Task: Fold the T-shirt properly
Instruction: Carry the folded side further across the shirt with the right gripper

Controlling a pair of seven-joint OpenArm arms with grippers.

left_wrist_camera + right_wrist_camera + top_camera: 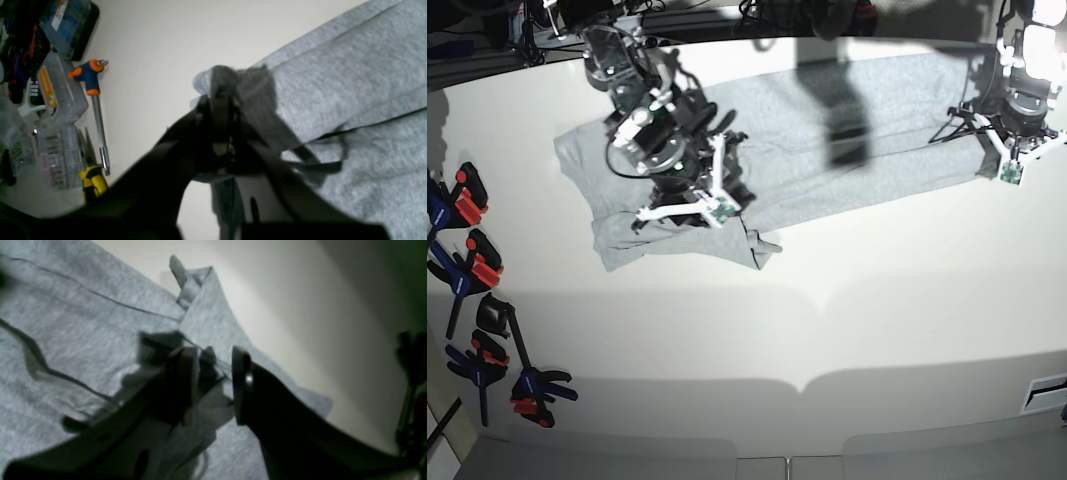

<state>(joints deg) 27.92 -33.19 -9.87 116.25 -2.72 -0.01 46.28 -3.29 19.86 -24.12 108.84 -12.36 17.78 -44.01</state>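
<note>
The light grey T-shirt [827, 140] lies spread along the far part of the white table [847, 320], with a rumpled fold at its left front [677, 240]. At the shirt's right end my left gripper [989, 140] is shut on a bunched corner of the T-shirt [350, 83]; its fingertips [222, 100] pinch the cloth well above the table. My right gripper [717, 180] hovers over the left part of the T-shirt [83, 323]. It [210, 356] is open, the two dark fingers [240, 373] apart over a fold near the shirt's edge.
Several black, red and blue clamps [467, 270] lie along the table's left edge. In the left wrist view, an orange-and-blue T-handle driver [91, 80], clear plastic boxes [56, 96] and yellow-handled pliers [93, 180] lie beside the shirt's end.
</note>
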